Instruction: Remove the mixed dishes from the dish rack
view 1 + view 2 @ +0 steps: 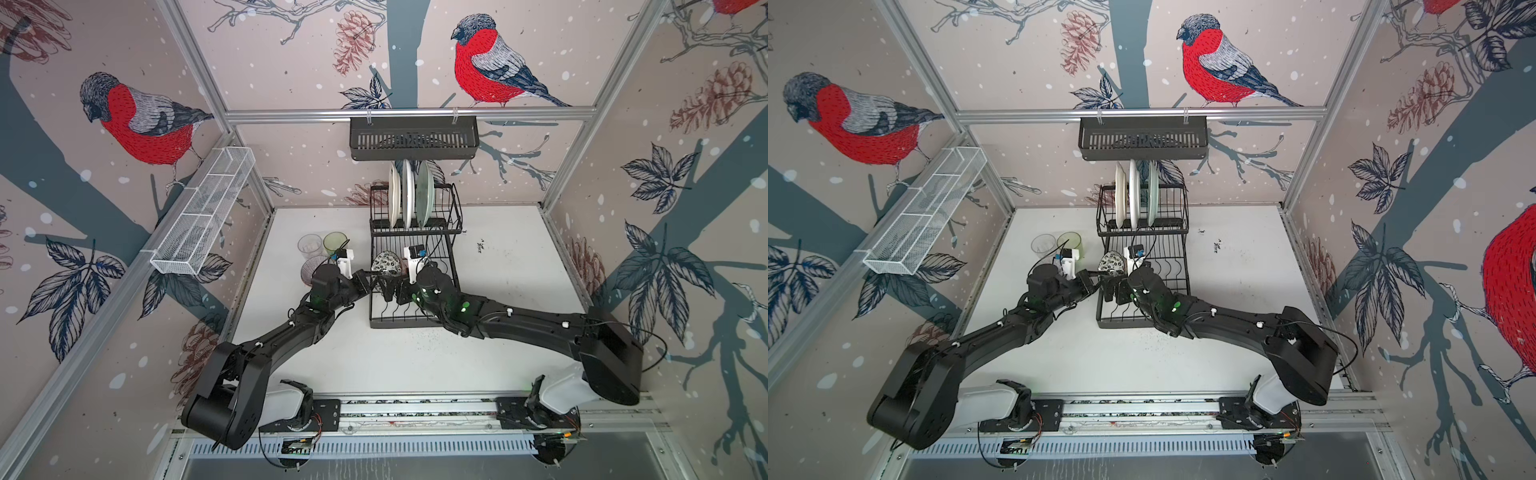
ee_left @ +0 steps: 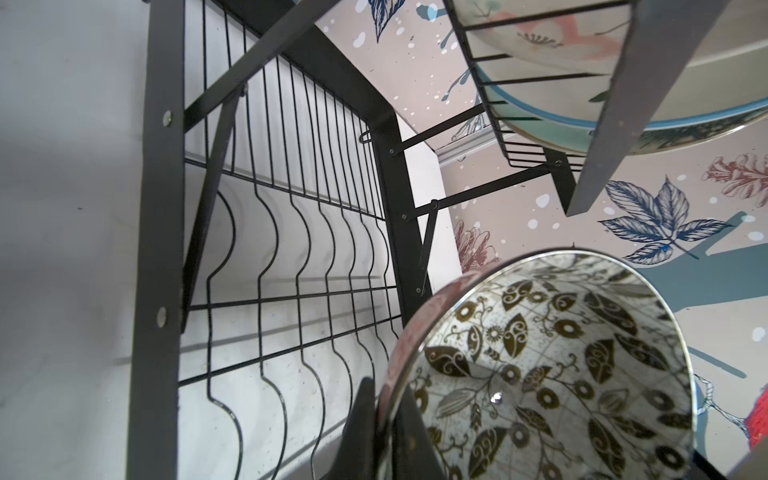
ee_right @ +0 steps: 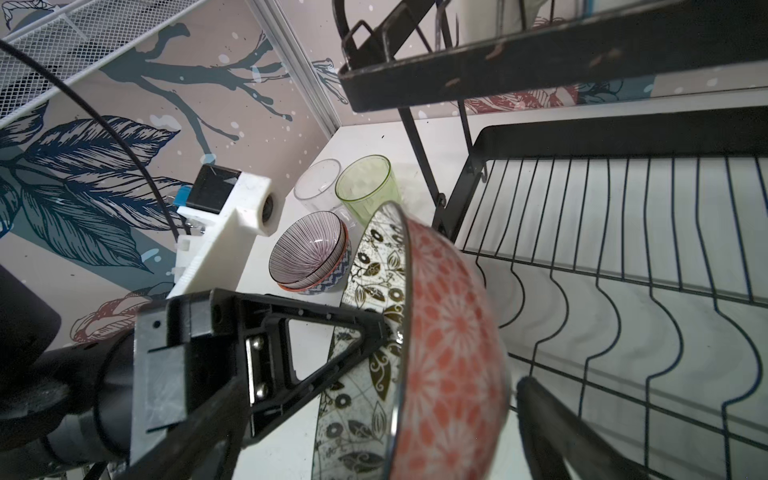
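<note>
This was a robot test cell in a lab, dressed up as a kitchen corner. An aluminium frame carried printed wall panels with bullfinches and pine cones round a white bench. A left arm and a right arm, both black, stood on a metal rail at the near edge. A dish rack stood far on the bench, a black shelf basket hung on the far frame bar, and a white mesh basket on the left wall.
</note>
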You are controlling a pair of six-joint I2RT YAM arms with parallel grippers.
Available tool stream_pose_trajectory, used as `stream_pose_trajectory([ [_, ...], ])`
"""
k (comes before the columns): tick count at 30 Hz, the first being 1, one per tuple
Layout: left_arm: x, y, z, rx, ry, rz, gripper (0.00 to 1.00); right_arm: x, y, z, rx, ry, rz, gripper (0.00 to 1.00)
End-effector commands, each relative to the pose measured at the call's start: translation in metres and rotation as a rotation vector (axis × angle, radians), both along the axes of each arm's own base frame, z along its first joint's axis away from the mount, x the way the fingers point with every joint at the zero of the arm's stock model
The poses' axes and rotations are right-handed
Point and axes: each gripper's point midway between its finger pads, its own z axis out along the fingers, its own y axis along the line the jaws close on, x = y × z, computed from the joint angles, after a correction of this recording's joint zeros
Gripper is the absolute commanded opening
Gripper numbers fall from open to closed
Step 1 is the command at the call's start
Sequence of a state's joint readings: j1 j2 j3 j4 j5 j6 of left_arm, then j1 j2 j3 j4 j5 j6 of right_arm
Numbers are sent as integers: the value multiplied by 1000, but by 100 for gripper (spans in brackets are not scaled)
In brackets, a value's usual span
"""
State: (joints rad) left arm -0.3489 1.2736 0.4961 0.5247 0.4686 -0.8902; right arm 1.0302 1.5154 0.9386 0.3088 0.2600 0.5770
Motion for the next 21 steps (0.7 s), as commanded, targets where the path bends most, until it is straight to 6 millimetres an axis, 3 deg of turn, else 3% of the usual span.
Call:
stream_pose_trajectory([
  [1,1,1,10,11,-51,-1,0,2,-8,10,35,-29,-65,100],
  [12,1,4,9,40,-52,8,0,-7,-29,1,10,-20,-140,99],
  [21,6,20,24,118,-104,84,0,-11,-45,-11,-31,-27,-150,100],
])
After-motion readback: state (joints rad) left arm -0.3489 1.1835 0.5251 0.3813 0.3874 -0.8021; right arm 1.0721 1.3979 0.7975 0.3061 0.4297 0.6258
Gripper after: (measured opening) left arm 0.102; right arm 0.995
